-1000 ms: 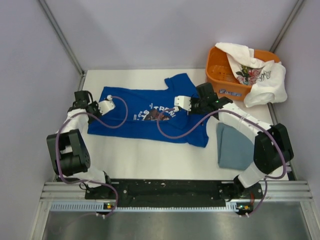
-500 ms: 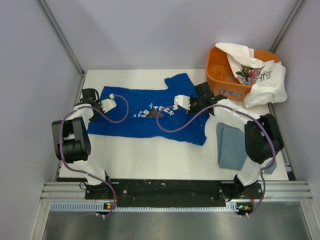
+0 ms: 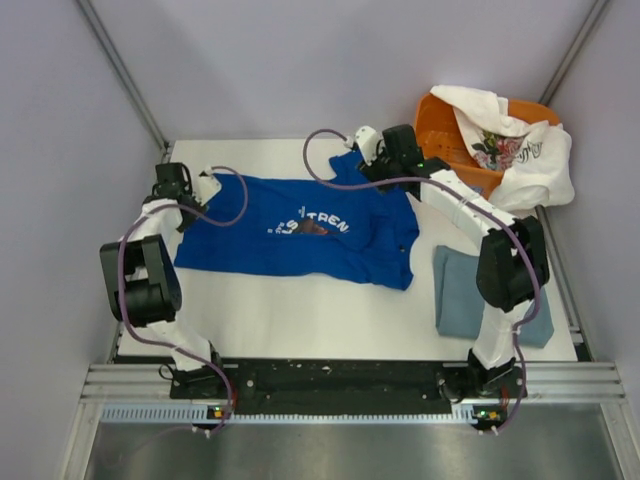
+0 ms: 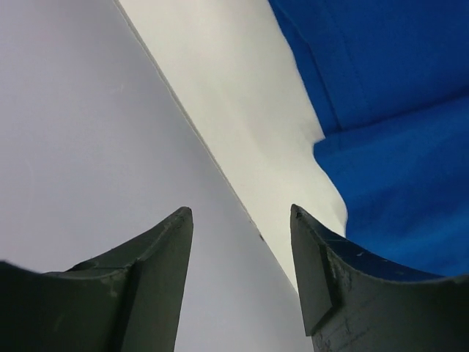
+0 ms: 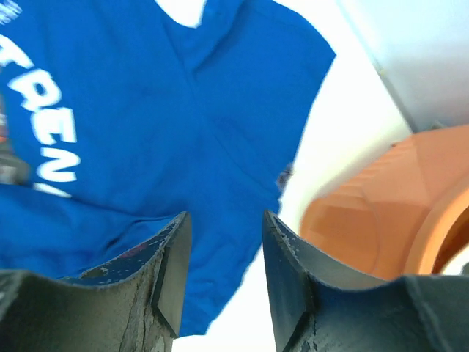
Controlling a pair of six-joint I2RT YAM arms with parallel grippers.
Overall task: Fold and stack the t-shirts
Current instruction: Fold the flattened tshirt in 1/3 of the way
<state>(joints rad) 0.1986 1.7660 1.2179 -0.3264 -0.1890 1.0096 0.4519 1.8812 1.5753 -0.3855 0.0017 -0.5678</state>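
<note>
**Status: both claws open, 3 tees located**

Nearest my bases, on the right side of the table (image 3: pixel 300 310), the grey-blue tee (image 3: pixel 468 292) lies folded in a flat rectangle. It is well apart from both claws.

Mid-table, the royal-blue tee (image 3: pixel 290 235) lies chest print up with white lettering showing, its near side folded over part of the print. It sits just beside the grey-blue tee; I cannot tell whether they touch.

My left claw (image 4: pixel 242 220) is at the far left corner of the royal-blue tee, close to the side wall (image 4: pixel 88 147). Its fingers stand apart with nothing between them, and the blue cloth edge shows past the right finger.

My right claw (image 5: pixel 223 220) is over the far sleeve of the royal-blue tee. The jaws are spread and hold nothing. Neither claw touches cloth.

At the far right corner, the white tee (image 3: pixel 520 150) with floral print is draped over the rim of the orange basket (image 3: pixel 438 150).
</note>
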